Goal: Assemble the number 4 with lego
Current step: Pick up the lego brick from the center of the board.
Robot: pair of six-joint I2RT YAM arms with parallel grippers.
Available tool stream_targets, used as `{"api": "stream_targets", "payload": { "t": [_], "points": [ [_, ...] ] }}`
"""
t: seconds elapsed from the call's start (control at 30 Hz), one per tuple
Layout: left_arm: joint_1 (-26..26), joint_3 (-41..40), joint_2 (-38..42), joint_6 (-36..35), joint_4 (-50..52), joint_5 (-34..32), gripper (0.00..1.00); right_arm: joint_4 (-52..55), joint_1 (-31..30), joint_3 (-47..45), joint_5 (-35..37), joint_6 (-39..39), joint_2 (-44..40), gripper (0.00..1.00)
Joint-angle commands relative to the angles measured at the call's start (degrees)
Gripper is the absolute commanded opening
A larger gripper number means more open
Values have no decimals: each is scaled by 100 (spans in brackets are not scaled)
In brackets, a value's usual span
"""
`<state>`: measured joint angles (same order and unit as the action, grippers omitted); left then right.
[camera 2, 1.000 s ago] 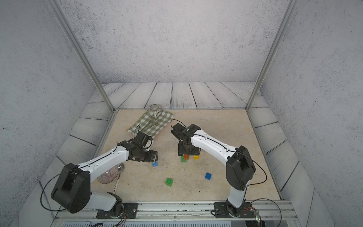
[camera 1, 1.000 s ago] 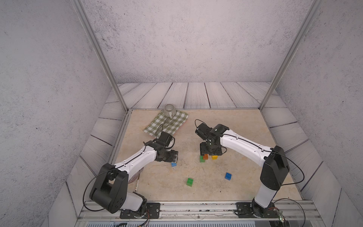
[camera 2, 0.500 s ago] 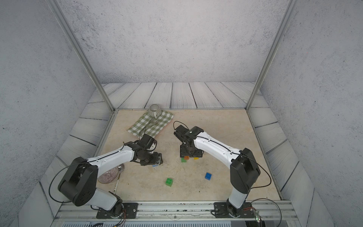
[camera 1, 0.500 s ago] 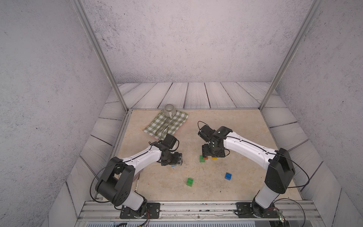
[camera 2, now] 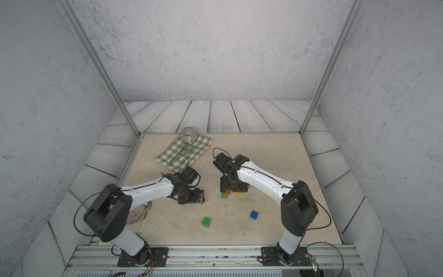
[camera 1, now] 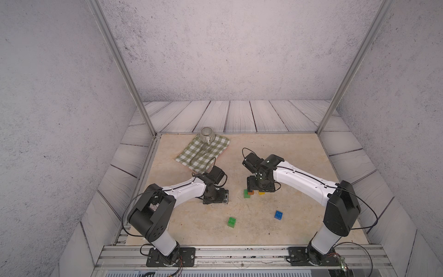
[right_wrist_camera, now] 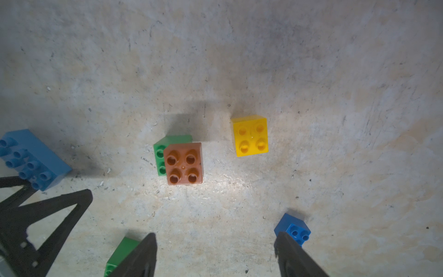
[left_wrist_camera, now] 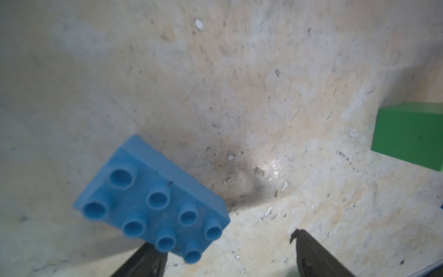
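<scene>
Left gripper [left_wrist_camera: 225, 244] has dropped low beside the long light blue studded plastic brick [left_wrist_camera: 153, 203] lying on the beige desk [left_wrist_camera: 239, 72], jaws wide and empty. The right gripper [right_wrist_camera: 215, 237], equally wide, hovers over the square orange-brown brick [right_wrist_camera: 184, 163] atop a green brick [right_wrist_camera: 159, 153]. The blue one looks light, rigid and slick, so pinch its long smooth walls.

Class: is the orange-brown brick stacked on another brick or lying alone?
Stacked: the orange-brown brick overlaps a green brick, hiding most of its studs, in the right wrist view.

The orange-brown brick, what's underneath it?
A green brick sits under the orange-brown brick, with two studs and one edge showing. The rest of it is covered.
</scene>
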<state>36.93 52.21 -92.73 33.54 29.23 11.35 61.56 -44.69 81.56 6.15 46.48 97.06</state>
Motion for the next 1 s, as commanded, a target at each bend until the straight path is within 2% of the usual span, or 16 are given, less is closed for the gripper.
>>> {"api": "stream_targets", "payload": {
  "t": [0.0,0.37,0.53,0.97],
  "points": [
    [25,128,-52,95,413,-684,85,5,22,-37,44,-7,-174,79],
    [25,363,-455,342,628,-1578,85,-51,31,-90,26,-43,-169,79],
    [20,331,-381,383,842,-1877,85,-86,29,-147,26,-61,-202,79],
    [26,394,-263,530,554,-1885,85,-135,38,-114,18,-121,-172,79]
  ]
}}
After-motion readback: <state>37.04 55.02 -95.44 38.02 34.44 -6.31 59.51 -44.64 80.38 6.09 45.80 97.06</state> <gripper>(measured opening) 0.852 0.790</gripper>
